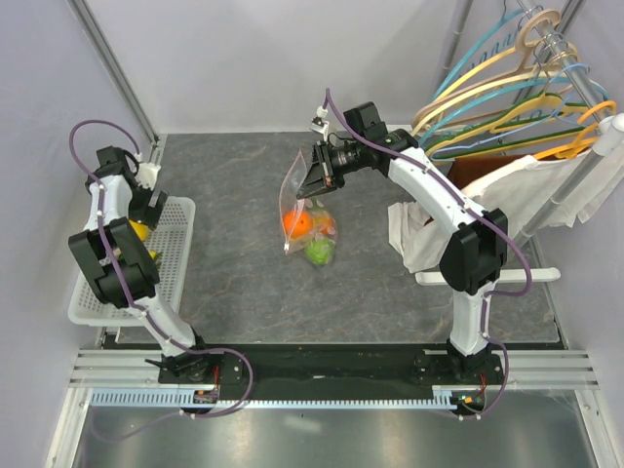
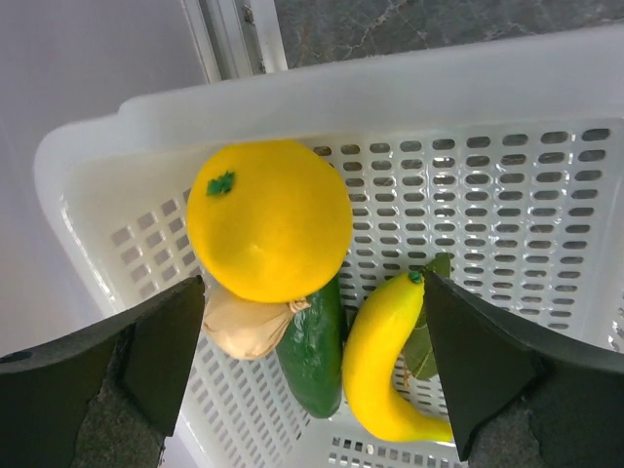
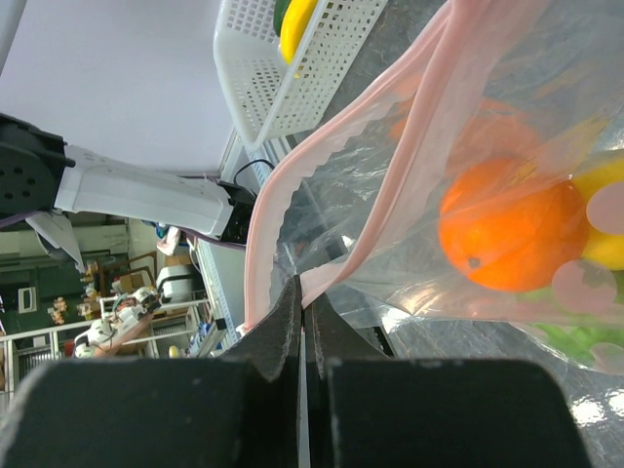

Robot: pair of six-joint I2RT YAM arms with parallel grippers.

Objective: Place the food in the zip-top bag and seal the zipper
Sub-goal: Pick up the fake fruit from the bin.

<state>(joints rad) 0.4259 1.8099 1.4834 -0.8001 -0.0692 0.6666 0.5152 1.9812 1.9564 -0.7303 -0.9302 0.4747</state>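
Note:
The clear dotted zip-top bag (image 1: 302,210) hangs from my right gripper (image 1: 304,191), which is shut on its pinkish zipper (image 3: 292,175) edge and holds the mouth up above the table. Inside the bag lie an orange fruit (image 1: 296,224), a green piece (image 1: 318,253) and a yellow piece (image 3: 609,244); the orange fruit (image 3: 512,234) shows at the right side of the right wrist view. My left gripper (image 2: 312,390) is open over the white mesh basket (image 1: 175,255), above a round yellow fruit (image 2: 268,219), a yellow banana (image 2: 385,361), a dark green piece (image 2: 312,346) and a tan piece (image 2: 244,327).
The basket (image 2: 507,97) sits at the table's left edge against the wall. A rack of coloured hangers (image 1: 517,88) and white cloth (image 1: 507,195) stand at the right, close to my right arm.

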